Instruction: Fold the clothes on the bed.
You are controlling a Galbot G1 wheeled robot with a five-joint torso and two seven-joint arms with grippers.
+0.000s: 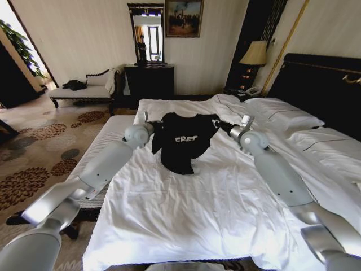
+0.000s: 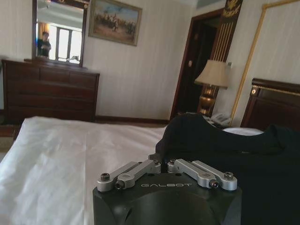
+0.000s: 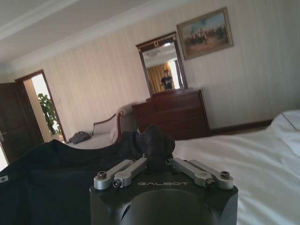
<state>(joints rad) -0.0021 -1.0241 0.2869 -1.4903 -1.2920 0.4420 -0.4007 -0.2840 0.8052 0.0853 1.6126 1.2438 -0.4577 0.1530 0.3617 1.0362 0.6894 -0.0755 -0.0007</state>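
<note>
The clothes are one black T-shirt (image 1: 180,147) with white lettering, held up by its two upper corners so its lower half drapes onto the bed (image 1: 186,214). My left gripper (image 1: 148,120) is shut on the shirt's left corner, and the left wrist view shows the gripper (image 2: 161,162) pinching black cloth (image 2: 225,150) above the white duvet (image 2: 61,150). At the shirt's right corner my right gripper (image 1: 219,123) is shut as well. In the right wrist view that gripper (image 3: 157,158) grips a bunched fold of the shirt (image 3: 56,173) over the bed (image 3: 262,159).
A narrow striped bench (image 1: 104,141) runs along the bed's left side over patterned carpet. White pillows (image 1: 282,113) and a dark headboard (image 1: 321,84) are at the right. A dark dresser (image 1: 149,79), a chaise (image 1: 84,90) and a lamp (image 1: 255,53) stand along the far wall.
</note>
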